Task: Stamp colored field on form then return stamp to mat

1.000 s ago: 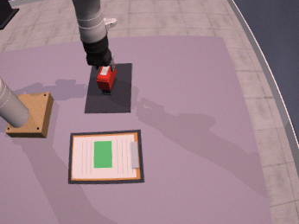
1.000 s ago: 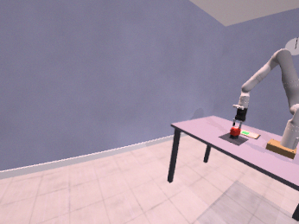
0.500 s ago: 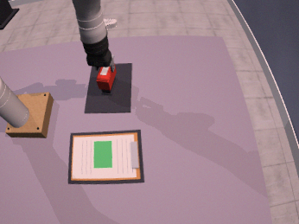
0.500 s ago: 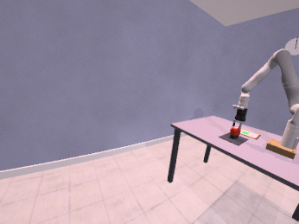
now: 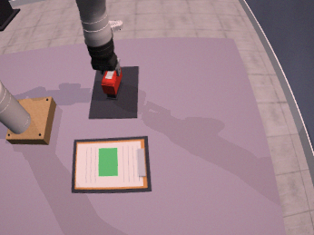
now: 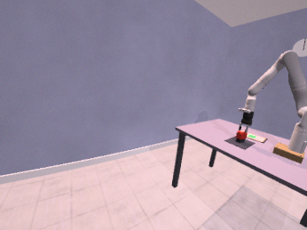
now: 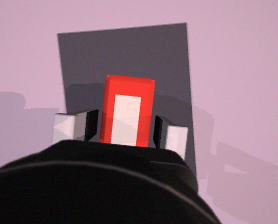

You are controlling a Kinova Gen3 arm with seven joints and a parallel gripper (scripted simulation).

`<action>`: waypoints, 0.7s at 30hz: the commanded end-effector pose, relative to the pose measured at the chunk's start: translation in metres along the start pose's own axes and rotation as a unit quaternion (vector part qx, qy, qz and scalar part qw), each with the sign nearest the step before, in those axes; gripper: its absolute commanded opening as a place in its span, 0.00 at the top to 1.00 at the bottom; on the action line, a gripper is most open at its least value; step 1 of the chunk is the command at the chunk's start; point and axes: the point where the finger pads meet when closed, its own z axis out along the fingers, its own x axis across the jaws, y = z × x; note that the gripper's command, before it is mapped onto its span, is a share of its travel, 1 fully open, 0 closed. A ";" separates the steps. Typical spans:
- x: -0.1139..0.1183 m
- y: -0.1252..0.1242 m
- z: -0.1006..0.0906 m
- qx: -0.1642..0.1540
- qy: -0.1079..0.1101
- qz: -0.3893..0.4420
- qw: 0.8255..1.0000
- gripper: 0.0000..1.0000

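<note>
A red stamp (image 5: 111,83) stands upright on the dark mat (image 5: 114,93) in the upper part of the purple table. My gripper (image 5: 111,72) is right above it, open, with a finger on each side of the stamp and a gap to each. In the wrist view the stamp (image 7: 127,111) shows red with a white top between the two fingers of the gripper (image 7: 121,129). The form on a clipboard (image 5: 111,164) lies nearer the front, with a green field (image 5: 108,161) in its middle. In the exterior view the stamp (image 6: 240,136) is small on the mat.
A wooden block (image 5: 33,121) holds the arm's base at the left of the table. The table's right edge (image 5: 268,132) runs along a tiled floor.
</note>
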 end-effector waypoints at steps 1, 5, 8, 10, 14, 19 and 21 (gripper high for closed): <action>0.000 -0.001 0.002 0.002 0.000 0.001 1.000 0.00; 0.000 -0.001 0.003 0.002 0.001 0.001 1.000 0.00; 0.000 -0.001 0.004 0.002 0.000 0.001 1.000 0.00; 0.000 -0.001 0.004 0.002 0.000 0.001 1.000 0.00; 0.000 -0.001 0.005 0.002 0.000 0.001 1.000 0.00; -0.001 -0.001 0.006 0.002 -0.001 0.001 1.000 0.00; 0.000 -0.001 0.006 0.002 0.000 0.001 1.000 0.00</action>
